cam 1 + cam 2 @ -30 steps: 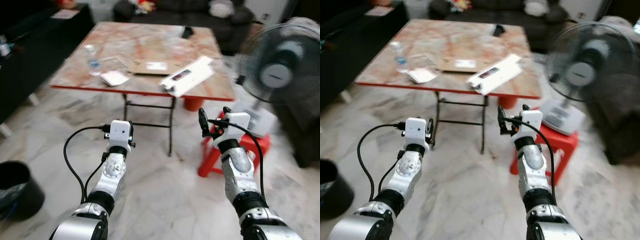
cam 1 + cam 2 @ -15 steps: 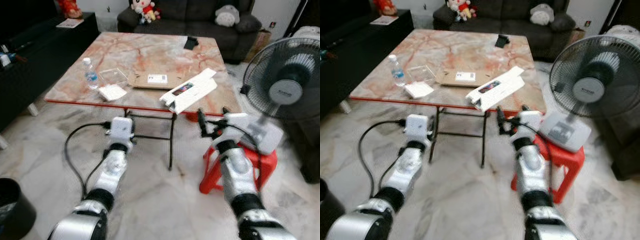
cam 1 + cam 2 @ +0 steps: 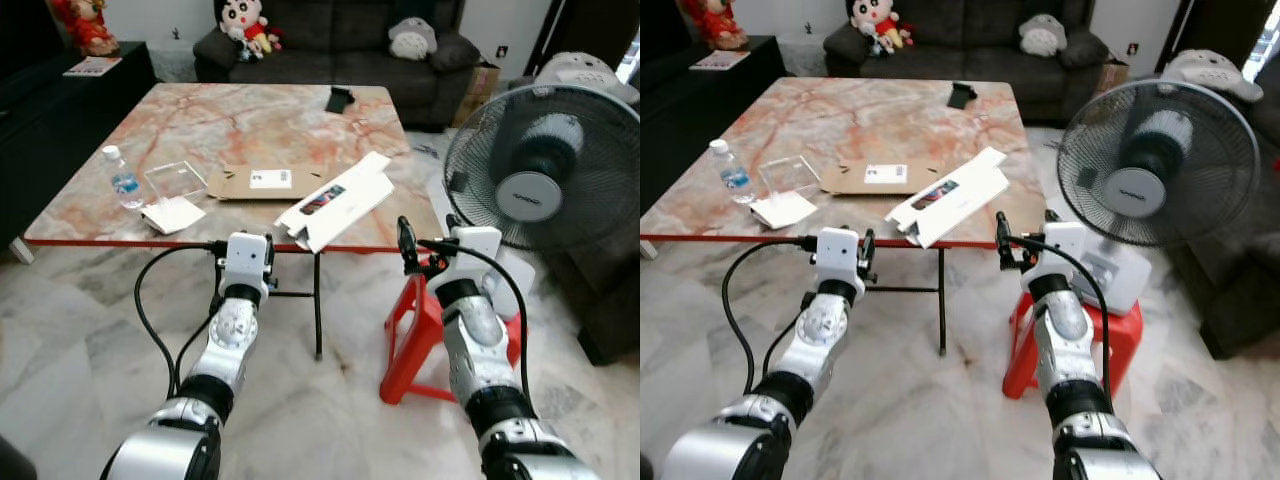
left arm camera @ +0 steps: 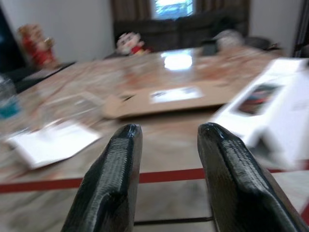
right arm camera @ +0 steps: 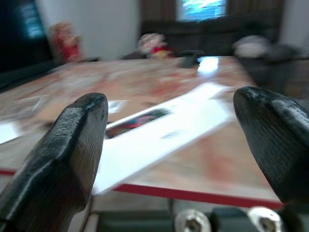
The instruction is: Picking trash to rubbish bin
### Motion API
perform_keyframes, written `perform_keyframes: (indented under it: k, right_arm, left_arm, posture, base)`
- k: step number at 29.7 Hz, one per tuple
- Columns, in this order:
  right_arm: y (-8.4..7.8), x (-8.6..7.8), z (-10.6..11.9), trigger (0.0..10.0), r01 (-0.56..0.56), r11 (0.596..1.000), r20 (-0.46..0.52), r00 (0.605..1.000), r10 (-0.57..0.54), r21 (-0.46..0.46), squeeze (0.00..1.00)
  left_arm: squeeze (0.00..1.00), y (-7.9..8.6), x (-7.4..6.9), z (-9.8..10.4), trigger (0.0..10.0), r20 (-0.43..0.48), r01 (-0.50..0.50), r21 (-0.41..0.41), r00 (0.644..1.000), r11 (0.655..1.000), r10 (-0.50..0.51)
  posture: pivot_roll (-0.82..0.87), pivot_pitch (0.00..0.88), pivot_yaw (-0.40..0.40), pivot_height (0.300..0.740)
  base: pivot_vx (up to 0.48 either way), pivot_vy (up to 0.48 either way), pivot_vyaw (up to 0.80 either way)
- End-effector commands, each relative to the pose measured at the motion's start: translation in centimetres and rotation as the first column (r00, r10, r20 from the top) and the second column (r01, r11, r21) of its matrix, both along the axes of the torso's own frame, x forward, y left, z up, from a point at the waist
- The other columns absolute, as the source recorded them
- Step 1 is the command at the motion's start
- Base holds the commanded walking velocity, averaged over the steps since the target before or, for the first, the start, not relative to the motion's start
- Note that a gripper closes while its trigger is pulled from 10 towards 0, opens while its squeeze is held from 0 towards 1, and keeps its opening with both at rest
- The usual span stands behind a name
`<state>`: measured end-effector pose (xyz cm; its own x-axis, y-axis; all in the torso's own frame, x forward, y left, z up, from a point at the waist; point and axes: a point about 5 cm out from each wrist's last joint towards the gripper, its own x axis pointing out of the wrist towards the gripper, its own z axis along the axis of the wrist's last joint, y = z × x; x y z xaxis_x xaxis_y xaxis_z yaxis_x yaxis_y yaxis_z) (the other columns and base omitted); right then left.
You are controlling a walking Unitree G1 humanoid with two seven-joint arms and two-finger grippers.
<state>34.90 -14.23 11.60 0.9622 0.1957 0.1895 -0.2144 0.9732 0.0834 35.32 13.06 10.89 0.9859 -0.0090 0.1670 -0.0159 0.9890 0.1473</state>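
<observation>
Marble worktop (image 3: 250, 120) holding all trash: white box (image 3: 335, 200), cardboard (image 3: 265, 182), bottle (image 3: 122, 180). Both jaws apart, empty; nothing binned yet.

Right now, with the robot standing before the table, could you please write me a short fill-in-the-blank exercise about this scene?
1. The water bottle stands near the table's ____ edge, on the robot's own side naming.
2. The electric fan rests on a ____ plastic stool.
3. The white box partly overhangs the table's ____ edge.
4. The fingers of the right gripper are spread ____.

Missing words: left; red; near; open
</observation>
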Motion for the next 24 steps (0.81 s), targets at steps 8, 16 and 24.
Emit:
perform_keyframes:
  k: [8, 16, 24]
  right_arm:
    - [-0.34, 0.18, 0.57, 10.0, 0.005, 1.0, 0.018, 1.0, -0.005, 0.011, 0.0]
    - [-0.18, 0.23, 0.58, 10.0, 0.001, 1.0, 0.014, 1.0, -0.001, 0.008, 0.0]
    - [-0.13, 0.26, 0.56, 10.0, -0.001, 1.0, 0.01, 1.0, 0.0, 0.007, 0.0]
  left_arm:
    - [0.0, 0.07, 0.28, 0.54, 10.0, 0.011, -0.014, -0.024, 1.0, 1.0, 0.014]
    - [0.0, 0.23, 0.39, 0.7, 10.0, 0.014, -0.018, -0.027, 1.0, 0.999, 0.018]
    - [0.0, -0.01, 0.58, 1.06, 10.0, 0.02, 0.006, -0.027, 1.0, 1.0, -0.005]
  posture:
    - [-0.07, 0.0, -0.046, 0.74]
    - [-0.08, 0.003, -0.049, 0.74]
    - [-0.08, 0.01, -0.049, 0.74]
  base:
    - [0.407, 0.0, 0.3]
    - [0.41, 0.0, 0.0]
    - [0.409, 0.0, 0.0]
